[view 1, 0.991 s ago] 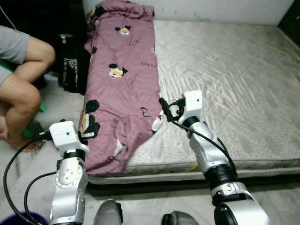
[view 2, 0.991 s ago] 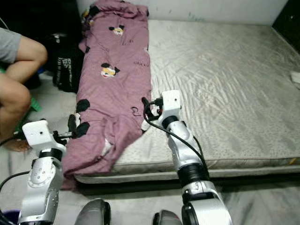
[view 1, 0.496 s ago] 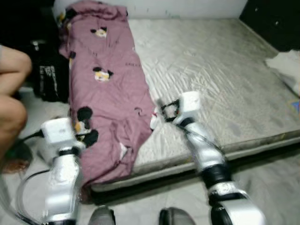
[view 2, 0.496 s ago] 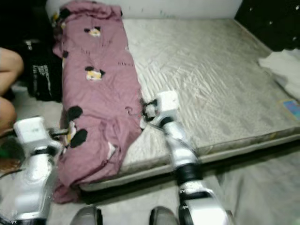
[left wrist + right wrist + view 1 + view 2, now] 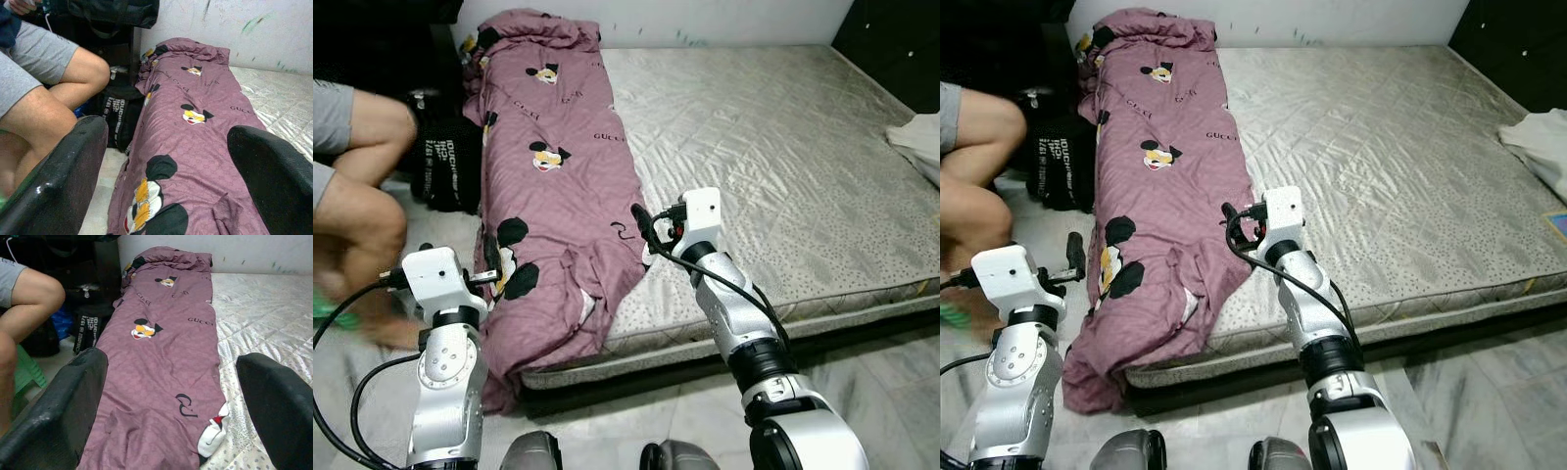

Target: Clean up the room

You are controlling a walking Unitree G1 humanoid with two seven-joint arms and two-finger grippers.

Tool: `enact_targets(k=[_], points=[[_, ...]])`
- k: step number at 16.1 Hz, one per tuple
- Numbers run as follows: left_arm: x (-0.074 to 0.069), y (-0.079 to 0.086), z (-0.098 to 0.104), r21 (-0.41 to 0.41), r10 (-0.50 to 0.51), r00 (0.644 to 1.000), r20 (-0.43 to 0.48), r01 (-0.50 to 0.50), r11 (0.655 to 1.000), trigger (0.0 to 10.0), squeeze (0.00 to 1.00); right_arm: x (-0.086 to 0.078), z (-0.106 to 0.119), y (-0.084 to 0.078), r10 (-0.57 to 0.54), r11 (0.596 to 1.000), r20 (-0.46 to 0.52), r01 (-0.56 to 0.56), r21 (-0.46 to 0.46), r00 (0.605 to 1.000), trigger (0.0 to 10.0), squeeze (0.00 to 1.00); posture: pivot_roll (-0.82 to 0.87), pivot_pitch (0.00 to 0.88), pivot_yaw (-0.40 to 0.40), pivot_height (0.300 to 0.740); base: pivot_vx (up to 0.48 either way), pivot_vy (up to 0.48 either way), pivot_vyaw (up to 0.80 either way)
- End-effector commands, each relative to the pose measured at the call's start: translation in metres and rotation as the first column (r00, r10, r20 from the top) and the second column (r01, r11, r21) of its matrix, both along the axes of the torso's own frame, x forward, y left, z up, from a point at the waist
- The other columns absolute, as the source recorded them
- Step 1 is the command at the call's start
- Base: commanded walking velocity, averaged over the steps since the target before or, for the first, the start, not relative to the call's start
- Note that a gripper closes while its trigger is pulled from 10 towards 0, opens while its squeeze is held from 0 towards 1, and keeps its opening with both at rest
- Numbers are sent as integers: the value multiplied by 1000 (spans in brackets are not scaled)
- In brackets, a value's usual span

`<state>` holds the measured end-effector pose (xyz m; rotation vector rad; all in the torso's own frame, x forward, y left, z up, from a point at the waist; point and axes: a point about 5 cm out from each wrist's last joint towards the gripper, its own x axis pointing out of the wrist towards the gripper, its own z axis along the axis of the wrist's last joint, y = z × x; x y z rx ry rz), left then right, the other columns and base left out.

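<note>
A purple Mickey Mouse blanket (image 5: 563,206) lies in a long strip along the left side of the bare grey mattress (image 5: 783,166), and its near end hangs over the mattress edge. The right gripper (image 5: 644,227), jaws apart, hovers at the blanket's right edge near a white patch. The left gripper (image 5: 492,262), jaws also apart, is beside the hanging end. A person's bare legs (image 5: 362,186) are on the far left, next to a black bag (image 5: 445,166).
</note>
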<state>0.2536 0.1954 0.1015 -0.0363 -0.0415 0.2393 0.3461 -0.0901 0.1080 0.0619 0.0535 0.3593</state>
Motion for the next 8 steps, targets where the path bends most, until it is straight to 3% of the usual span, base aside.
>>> enact_targets(k=[1, 4, 5, 8], points=[[-1, 0, -1, 0, -11, 1000, -4, 11, 1000, 10000, 0, 2, 3, -4, -15, 1000, 11, 15, 3, 1000, 10000, 0, -12, 58, -44, 740, 0, 0, 0], [2, 2, 3, 50, -32, 999, 4, 31, 998, 10000, 0, 1, 3, 3, 2, 1000, 27, -1, -13, 1000, 10000, 0, -9, 67, -55, 740, 0, 0, 0], [1, 1, 4, 25, -39, 999, 12, 38, 999, 10000, 0, 0, 3, 5, 13, 1000, 23, -13, -6, 1000, 10000, 0, -2, 83, -57, 740, 0, 0, 656], [-12, 2, -4, 9, -34, 999, -15, 35, 999, 10000, 0, -6, -5, 4, 12, 1000, 1, -12, 4, 1000, 10000, 0, -1, 98, -55, 740, 0, 0, 0]])
